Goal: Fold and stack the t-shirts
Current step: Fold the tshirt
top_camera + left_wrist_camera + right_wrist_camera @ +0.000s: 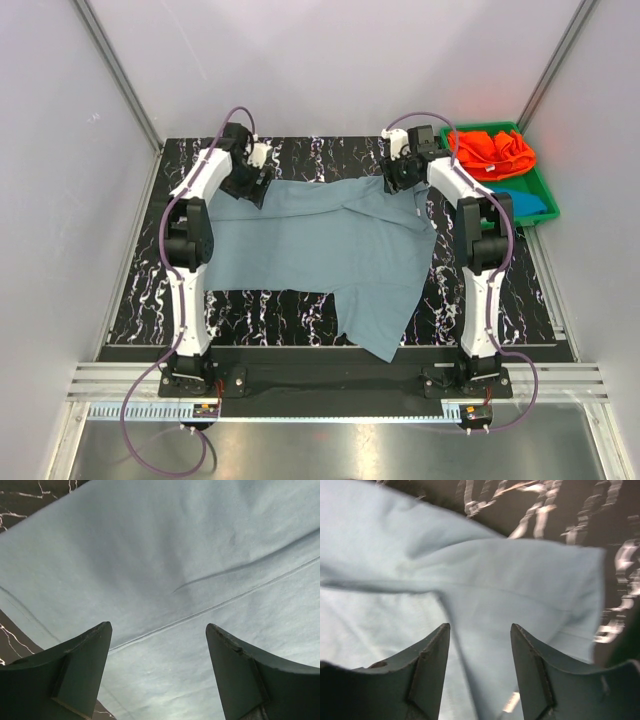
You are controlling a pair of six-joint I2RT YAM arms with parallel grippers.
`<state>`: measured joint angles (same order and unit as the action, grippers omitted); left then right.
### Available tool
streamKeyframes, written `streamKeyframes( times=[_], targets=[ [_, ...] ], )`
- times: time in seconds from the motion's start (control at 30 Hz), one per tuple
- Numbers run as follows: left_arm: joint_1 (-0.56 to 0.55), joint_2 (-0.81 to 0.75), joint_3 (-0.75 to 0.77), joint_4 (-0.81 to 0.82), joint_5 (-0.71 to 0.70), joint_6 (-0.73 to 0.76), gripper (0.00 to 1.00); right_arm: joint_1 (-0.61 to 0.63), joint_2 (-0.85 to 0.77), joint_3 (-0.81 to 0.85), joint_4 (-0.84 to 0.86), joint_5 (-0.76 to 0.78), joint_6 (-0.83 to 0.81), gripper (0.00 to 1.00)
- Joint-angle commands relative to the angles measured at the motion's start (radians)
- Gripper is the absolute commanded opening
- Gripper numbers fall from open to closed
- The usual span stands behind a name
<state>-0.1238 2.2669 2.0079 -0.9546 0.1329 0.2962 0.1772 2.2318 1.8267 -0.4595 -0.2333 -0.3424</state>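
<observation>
The dusty grey-blue t-shirt (pixel 320 250) lies spread on the black marbled table, one corner hanging toward the near edge. My left gripper (pixel 262 183) is open at the shirt's far left corner; in the left wrist view (pixel 158 630) its jaws stand wide over the cloth (pixel 165 570), with a seam running between them. My right gripper (pixel 397 180) is open at the far right corner; in the right wrist view (pixel 480 630) its jaws straddle a fold in the sleeve cloth (pixel 520 585). The orange t-shirt (pixel 492 150) and teal-blue t-shirt (pixel 520 202) lie in the tray.
A green plastic tray (pixel 548 195) stands at the back right, beside the right arm. The black marbled table (pixel 290 305) shows bare in front of the shirt and at the far edge. White walls close in on three sides.
</observation>
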Motion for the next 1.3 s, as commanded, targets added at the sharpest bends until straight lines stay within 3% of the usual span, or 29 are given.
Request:
streamKeyframes(
  times=[0.0, 0.27, 0.87, 0.97, 1.0, 1.03, 1.1, 1.27],
  targets=[
    [0.006, -0.043, 0.005, 0.031, 0.027, -0.032, 0.81, 0.038, -0.018, 0.060, -0.045, -0.089, 0.022, 0.57],
    [0.006, -0.047, -0.014, 0.034, 0.013, -0.034, 0.81, 0.062, -0.021, 0.037, -0.067, -0.139, 0.013, 0.55],
    [0.006, -0.049, -0.015, 0.030, 0.031, -0.046, 0.81, 0.071, 0.083, 0.086, -0.050, -0.060, -0.014, 0.58],
    [0.006, -0.050, -0.017, 0.030, 0.027, -0.046, 0.81, 0.071, 0.100, 0.120, -0.067, -0.072, -0.014, 0.38],
    [0.006, -0.052, -0.017, 0.028, 0.027, -0.048, 0.80, 0.071, 0.103, 0.124, -0.064, -0.072, -0.015, 0.20],
    [0.006, -0.053, -0.018, 0.030, 0.025, -0.046, 0.80, 0.071, 0.106, 0.129, -0.067, -0.069, -0.015, 0.11],
    [0.006, -0.058, -0.021, 0.030, 0.022, -0.048, 0.80, 0.071, 0.114, 0.141, -0.071, -0.060, -0.010, 0.00],
    [0.006, -0.066, -0.032, 0.030, 0.017, -0.042, 0.80, 0.071, 0.071, 0.114, -0.067, -0.049, -0.012, 0.00]
  ],
)
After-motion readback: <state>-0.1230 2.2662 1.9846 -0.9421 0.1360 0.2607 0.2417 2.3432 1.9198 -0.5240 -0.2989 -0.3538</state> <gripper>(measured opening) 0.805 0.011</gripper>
